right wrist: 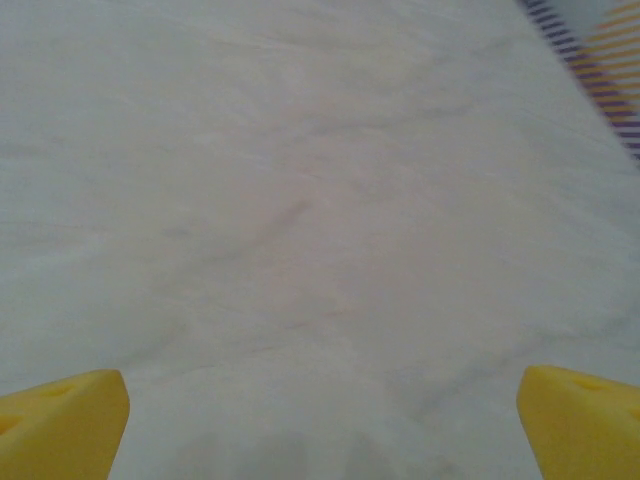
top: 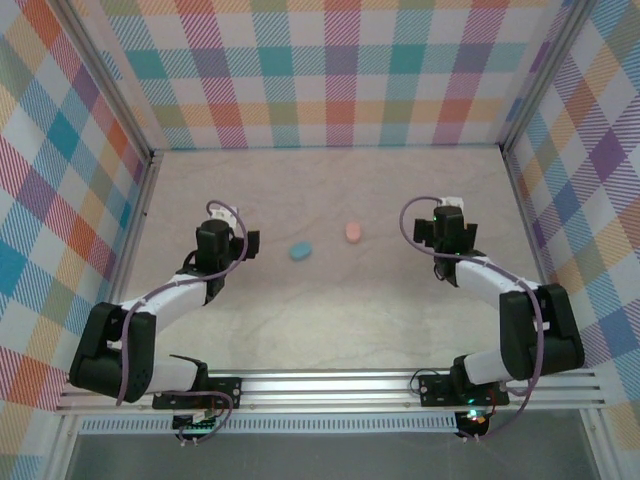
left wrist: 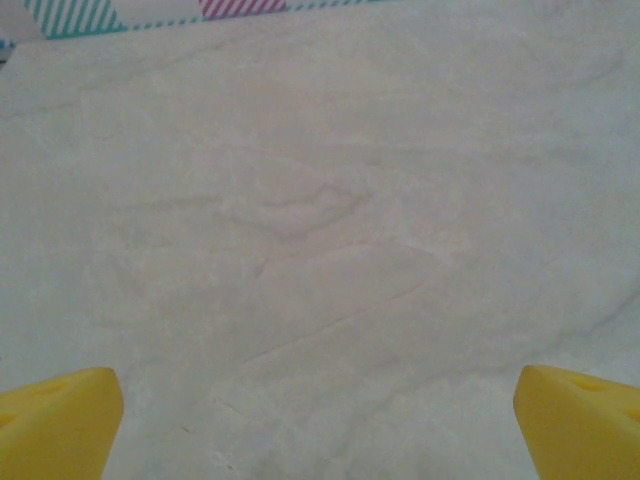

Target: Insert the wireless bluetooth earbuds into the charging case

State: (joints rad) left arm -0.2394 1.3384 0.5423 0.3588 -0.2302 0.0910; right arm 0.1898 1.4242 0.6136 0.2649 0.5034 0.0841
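Left hand (left wrist: pixel 318 405), right hand (right wrist: pixel 322 405): jaws spread wide, angled down at table (top: pixel 330 310).

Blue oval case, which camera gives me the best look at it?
The top external view: the blue oval case lies in full sight on the table between the arms, left of the pink case. Both wrist cameras are aimed at tabletop elsewhere.

A pale, marbled table (top: pixel 330 310) spreads between three walls (top: pixel 330 70) of pastel plaid (teal, orange, pink and purple checks). Bare metal posts (top: pixel 113 95) run down the back corners. A ribbed aluminium rail (top: pixel 340 385) lies along the near edge. Up close, faint grey veins cross the tabletop.
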